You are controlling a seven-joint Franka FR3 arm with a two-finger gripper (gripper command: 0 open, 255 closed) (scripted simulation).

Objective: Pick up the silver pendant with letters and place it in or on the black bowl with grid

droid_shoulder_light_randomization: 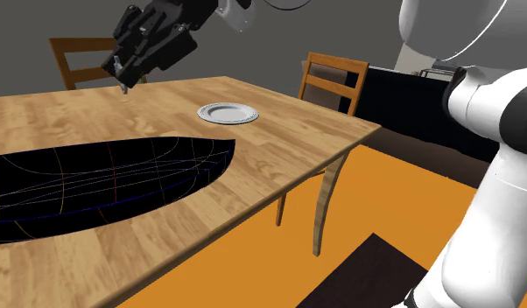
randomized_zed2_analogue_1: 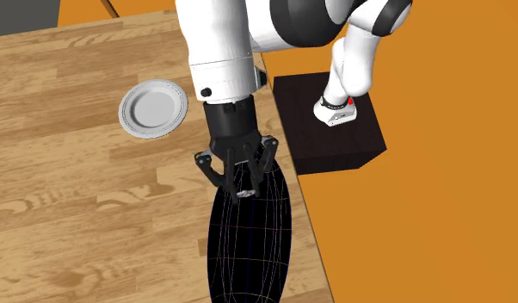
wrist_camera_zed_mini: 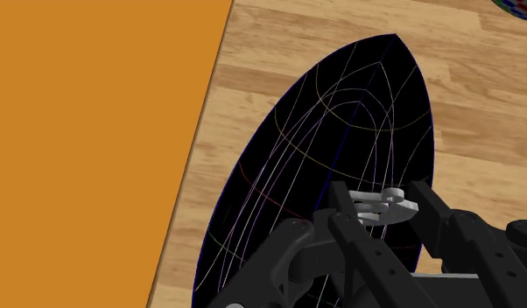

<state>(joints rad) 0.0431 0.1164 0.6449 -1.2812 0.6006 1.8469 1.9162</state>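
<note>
We noted the pincer [randomized_zed2_analogue_1: 243, 184] clamped on the pendant [wrist_camera_zed_mini: 386, 205] above the bowl [randomized_zed2_analogue_1: 249, 250], lower centre of the frame. We judged it best to lower first, then release gently.

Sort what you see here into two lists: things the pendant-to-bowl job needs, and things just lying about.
Needed for the job: silver pendant, clasped in the jaws; black bowl with grid lines.

Just lying about: white plate on the table; wooden chairs beside it.
</note>
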